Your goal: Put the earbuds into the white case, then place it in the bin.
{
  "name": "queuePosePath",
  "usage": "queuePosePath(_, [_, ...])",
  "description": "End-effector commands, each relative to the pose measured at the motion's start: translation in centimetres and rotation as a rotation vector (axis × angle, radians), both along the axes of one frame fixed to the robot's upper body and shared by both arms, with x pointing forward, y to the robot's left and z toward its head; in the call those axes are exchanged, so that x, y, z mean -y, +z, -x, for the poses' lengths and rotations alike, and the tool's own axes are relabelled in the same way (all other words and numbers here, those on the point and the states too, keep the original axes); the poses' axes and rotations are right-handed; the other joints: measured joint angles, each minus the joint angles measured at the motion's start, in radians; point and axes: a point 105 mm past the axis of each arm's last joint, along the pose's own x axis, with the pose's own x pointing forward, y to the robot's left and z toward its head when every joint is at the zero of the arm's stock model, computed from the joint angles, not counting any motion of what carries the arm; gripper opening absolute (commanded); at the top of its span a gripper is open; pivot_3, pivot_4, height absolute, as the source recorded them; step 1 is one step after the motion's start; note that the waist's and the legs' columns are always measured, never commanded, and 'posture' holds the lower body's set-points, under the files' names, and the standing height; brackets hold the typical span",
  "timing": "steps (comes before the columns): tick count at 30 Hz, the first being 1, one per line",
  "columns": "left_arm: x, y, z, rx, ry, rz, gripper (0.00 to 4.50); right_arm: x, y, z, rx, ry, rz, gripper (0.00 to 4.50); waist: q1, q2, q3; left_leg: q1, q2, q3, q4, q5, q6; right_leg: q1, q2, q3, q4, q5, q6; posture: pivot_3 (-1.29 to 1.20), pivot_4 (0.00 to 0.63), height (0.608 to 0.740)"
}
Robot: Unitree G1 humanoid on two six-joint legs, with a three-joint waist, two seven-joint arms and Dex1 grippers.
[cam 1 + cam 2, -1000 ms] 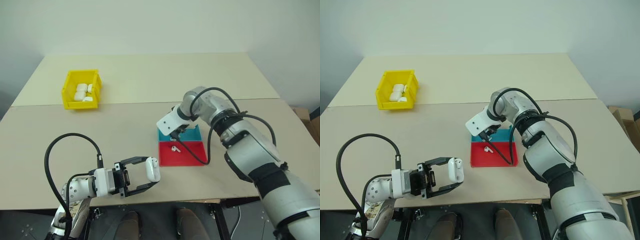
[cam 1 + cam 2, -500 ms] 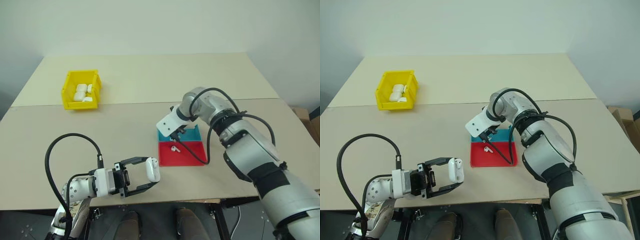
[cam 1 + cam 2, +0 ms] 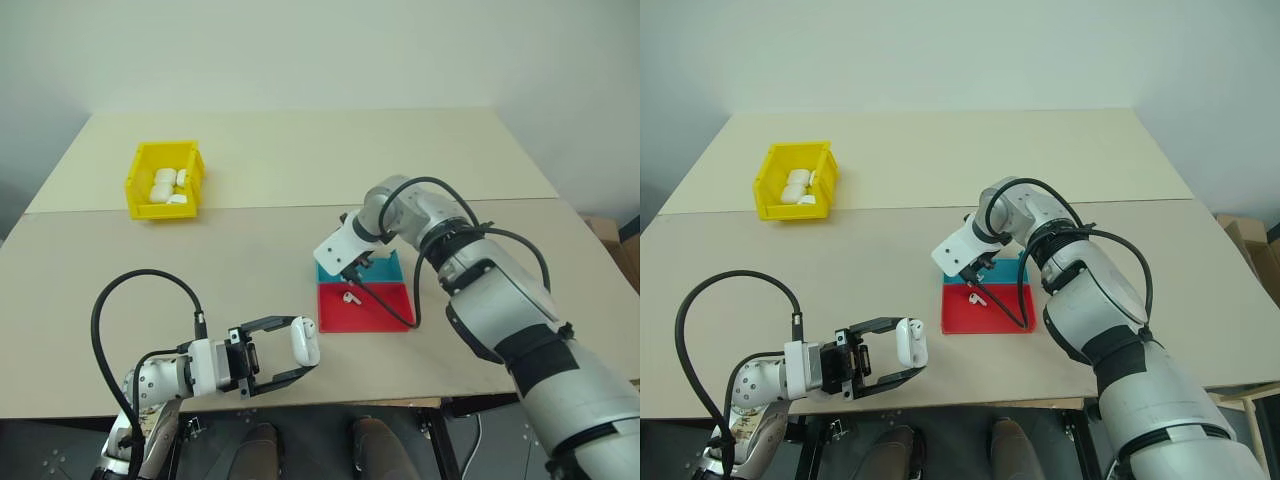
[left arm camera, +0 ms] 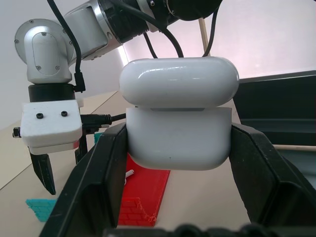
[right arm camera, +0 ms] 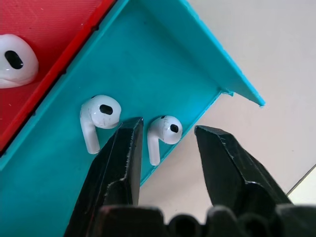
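Holding the white case (image 4: 177,118) between its two black fingers, the left hand (image 3: 290,358) sits low over the near edge of the desk (image 3: 250,250), the case upright with its rounded lid on top; a thin seam shows between lid and body. No brand mark, label or lettering can be read on the case, nor anywhere else on the desk.

Well apart from it, the right hand (image 5: 165,148) points down into the blue half of a shallow red-and-blue tray (image 3: 385,315) near the middle of the desk. Its fingers stand partly open, straddling one of the earbuds (image 5: 163,133), which lies near the tray's blue rim; whether the pads touch it I cannot tell. A second earbud (image 5: 98,118) lies just beside the outer face of one finger, also in the blue half. A third earbud (image 3: 351,297) lies in the red half.

The bin (image 3: 140,165), bright yellow, stands far off toward the desk's back left, with several white cases (image 3: 167,185) already inside it.
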Motion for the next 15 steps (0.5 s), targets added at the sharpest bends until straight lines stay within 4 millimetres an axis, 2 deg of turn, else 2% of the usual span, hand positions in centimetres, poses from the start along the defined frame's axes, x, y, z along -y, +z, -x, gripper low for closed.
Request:
queuePosePath(1, [0.28,0.68,0.19,0.045,-0.012,0.007,2.76,-0.12,0.69,-0.10,0.013,0.008,-0.001,1.84,0.000,0.000,0.000,0.000,0.000,0.000,0.000,0.000,0.000,0.000,0.000,0.000,0.000,0.000,0.000,0.00,0.150,0.740])
queuePosePath(15, [0.16,0.61,0.08,0.051,-0.008,0.005,2.76,0.03,0.37,-0.17,0.028,0.019,0.018,1.84,0.000,0.000,0.000,0.000,0.000,0.000,0.000,0.000,0.000,0.001,0.000,0.000,0.000,0.000,0.000,0.00,0.150,0.740])
